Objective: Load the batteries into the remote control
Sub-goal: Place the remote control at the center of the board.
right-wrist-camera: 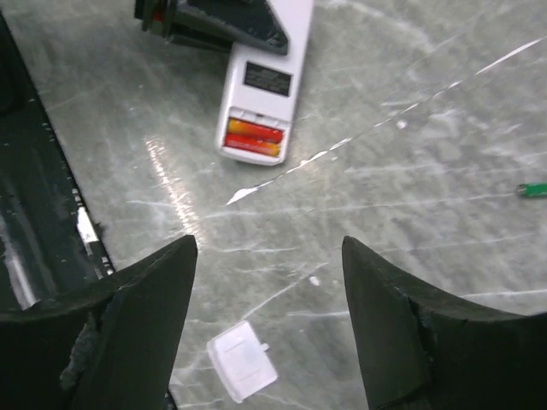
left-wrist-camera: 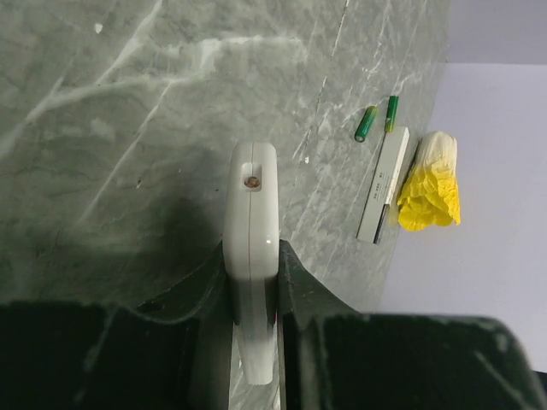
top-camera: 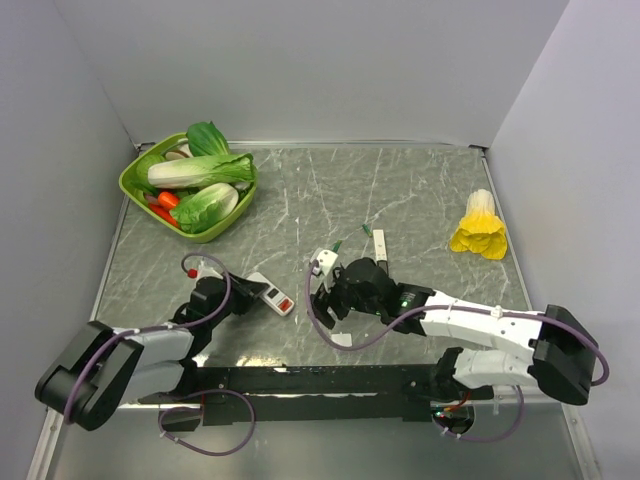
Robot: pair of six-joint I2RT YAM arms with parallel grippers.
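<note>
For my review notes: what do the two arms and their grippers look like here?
The left arm and right arm both have white links with black joint housings and black bases. Thin purple cables loop along each. The left gripper and right gripper have dark, wedge-shaped fingers.

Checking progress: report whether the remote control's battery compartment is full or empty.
Full: two orange-red batteries lie side by side in the uncovered compartment of the remote control, as the right wrist view shows.
</note>
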